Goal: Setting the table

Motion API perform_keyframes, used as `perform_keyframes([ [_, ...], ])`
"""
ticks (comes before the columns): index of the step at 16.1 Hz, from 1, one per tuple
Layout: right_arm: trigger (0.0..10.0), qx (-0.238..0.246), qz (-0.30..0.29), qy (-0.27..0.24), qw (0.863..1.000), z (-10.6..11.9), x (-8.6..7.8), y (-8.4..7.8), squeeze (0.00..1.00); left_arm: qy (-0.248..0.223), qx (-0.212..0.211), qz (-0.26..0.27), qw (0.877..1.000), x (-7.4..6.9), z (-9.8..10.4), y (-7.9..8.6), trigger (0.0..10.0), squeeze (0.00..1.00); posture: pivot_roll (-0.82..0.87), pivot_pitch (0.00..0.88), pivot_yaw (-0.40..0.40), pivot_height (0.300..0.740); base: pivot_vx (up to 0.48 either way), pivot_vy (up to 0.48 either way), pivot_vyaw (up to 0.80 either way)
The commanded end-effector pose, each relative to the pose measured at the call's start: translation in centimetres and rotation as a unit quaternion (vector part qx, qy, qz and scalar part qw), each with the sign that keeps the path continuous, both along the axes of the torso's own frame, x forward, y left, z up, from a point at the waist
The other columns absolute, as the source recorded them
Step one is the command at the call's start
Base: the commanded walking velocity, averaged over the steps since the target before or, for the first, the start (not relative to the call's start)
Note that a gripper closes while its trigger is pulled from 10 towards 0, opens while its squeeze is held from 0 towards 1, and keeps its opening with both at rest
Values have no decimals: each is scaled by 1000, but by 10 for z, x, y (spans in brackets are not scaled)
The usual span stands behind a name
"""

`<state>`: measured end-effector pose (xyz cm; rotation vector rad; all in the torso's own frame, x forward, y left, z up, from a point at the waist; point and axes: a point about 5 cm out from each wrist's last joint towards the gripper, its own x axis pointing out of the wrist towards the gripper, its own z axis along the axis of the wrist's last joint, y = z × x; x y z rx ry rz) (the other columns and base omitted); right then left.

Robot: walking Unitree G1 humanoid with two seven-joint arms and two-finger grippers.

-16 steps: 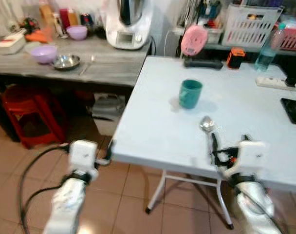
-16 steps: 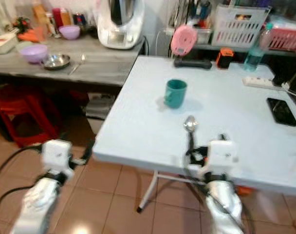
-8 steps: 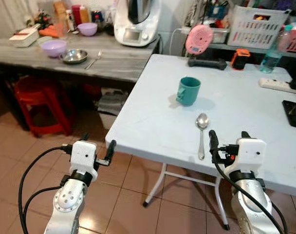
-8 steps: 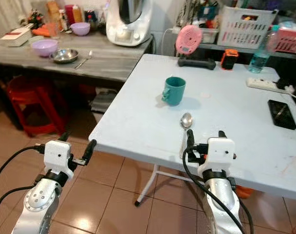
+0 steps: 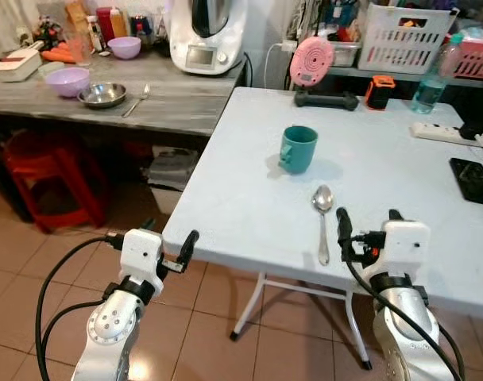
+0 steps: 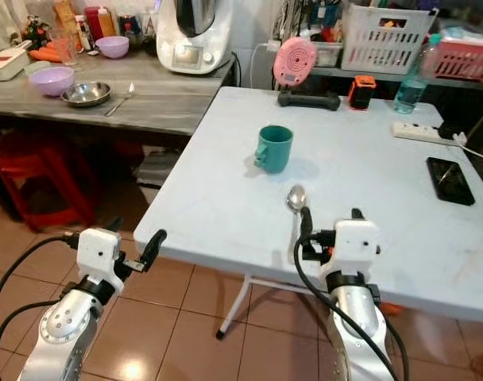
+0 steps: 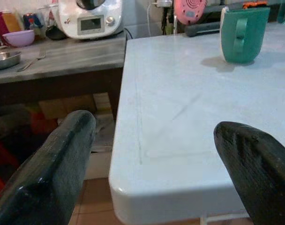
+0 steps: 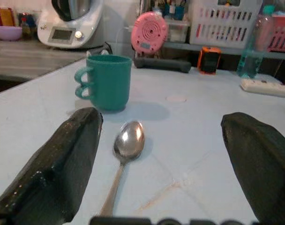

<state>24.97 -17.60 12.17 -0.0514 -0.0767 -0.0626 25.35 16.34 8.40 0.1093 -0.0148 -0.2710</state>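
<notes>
**Clerk:** Item one, white folding table (image 5: 249, 198). What stands on it?

**Checker:** Teal mug (image 5: 298, 149), upright, roughly mid-table, handle turned toward the robot's left. Metal spoon (image 5: 322, 218) lies flat at the mug's 5 o'clock, near but apart from it, bowl end toward the mug, handle running to the table's near edge.

**Clerk:** Item two, right gripper (image 5: 367, 226).

**Checker:** Over the table's near edge, at 3 o'clock of the spoon handle. Fingers spread wide, nothing between them. In its wrist view one finger (image 8: 63, 161) sits just beside the spoon's handle; the spoon's bowl (image 8: 129, 140) lies in front of the mug (image 8: 107, 82).

**Clerk:** Item three, left gripper (image 5: 168, 242).

**Checker:** Off the table, level with its near left corner, over the tiled floor (image 5: 35, 262). Fingers also wide apart and empty. Its wrist view looks across the table corner (image 7: 147, 178) toward the mug (image 7: 242, 33).

**Clerk:** Other table items?

**Checker:** Far edge, 12 o'clock from the mug: pink round device (image 5: 312, 61) behind a dark bar (image 5: 326, 99), and an orange-and-black box (image 5: 376, 93). Toward 2 o'clock: a clear bottle (image 5: 430, 83) and a white power strip (image 5: 436, 132). At 3 o'clock, a black phone (image 5: 472, 179) lying flat.

**Clerk:** Adjoining surfaces?

**Checker:** Grey counter (image 5: 170, 107) at 10 o'clock carries a white kitchen machine (image 5: 203, 36), a steel bowl (image 5: 102, 95), two purple bowls (image 5: 67, 81) and a fork. Red stool (image 5: 51, 178) beneath it. White basket (image 5: 407, 38) on the shelf behind the table.
</notes>
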Motion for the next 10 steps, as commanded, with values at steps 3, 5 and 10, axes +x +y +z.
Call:
perform_keyframes([
  [3, 10000, -3, 0, 3, 1000, -1, 1, 1, 0, -6, -2, -8, 1000, -1, 3, -1, 10000, 0, 12, 0, 3, 740, 317, 0, 0],
  [5, 10000, -4, 1, 5, 1000, -2, 1, 1, 0, -5, -3, -9, 1000, -1, 3, -1, 10000, 0, 14, 0, 1, 740, 315, 0, 0],
  [10, 10000, -4, 3, 9, 1000, -5, 0, 3, 0, 4, -14, -10, 1000, -4, 0, -2, 10000, 0, 16, 0, 2, 740, 241, 0, 0],
])
